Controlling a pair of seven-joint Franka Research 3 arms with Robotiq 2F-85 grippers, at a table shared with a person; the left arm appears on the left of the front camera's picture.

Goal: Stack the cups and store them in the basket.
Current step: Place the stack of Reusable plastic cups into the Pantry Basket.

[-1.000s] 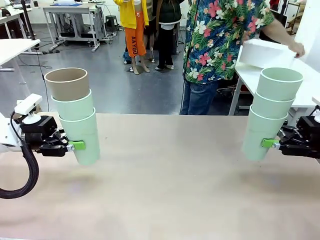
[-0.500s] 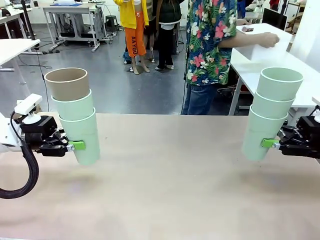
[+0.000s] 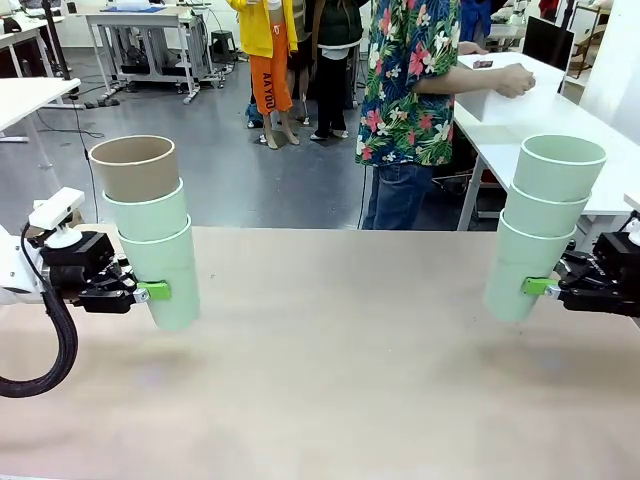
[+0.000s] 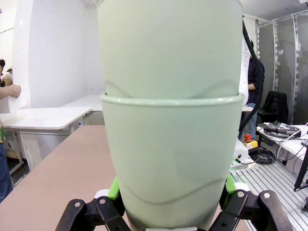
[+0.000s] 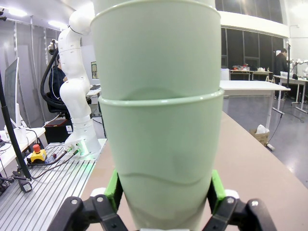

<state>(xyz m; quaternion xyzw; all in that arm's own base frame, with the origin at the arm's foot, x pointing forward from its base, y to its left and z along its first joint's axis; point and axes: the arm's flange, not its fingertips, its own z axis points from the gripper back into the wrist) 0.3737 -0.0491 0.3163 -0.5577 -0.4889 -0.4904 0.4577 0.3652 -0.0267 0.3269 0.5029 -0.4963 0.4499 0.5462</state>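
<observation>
My left gripper (image 3: 152, 291) is shut on the bottom cup of a stack of three cups (image 3: 150, 228), two mint green with a tan-brown one (image 3: 134, 166) on top, held above the table at the left. In the left wrist view the mint stack (image 4: 171, 120) stands between the green pads (image 4: 113, 188). At the right, my right gripper (image 3: 535, 286) is shut on a stack of three mint cups (image 3: 540, 226), which also rises between the pads (image 5: 113, 189) as a mint stack (image 5: 159, 120) in the right wrist view. A person in a floral shirt (image 3: 412, 80) holds the white basket (image 3: 505, 100) at a far table.
The tan table (image 3: 340, 370) stretches between the two arms. A white side table (image 3: 520, 150) stands behind the right stack. Other people stand farther back on the grey floor.
Both arms and their cup stacks have stayed still. The person has turned and moved left behind the table, carrying the white basket along the far white table.
</observation>
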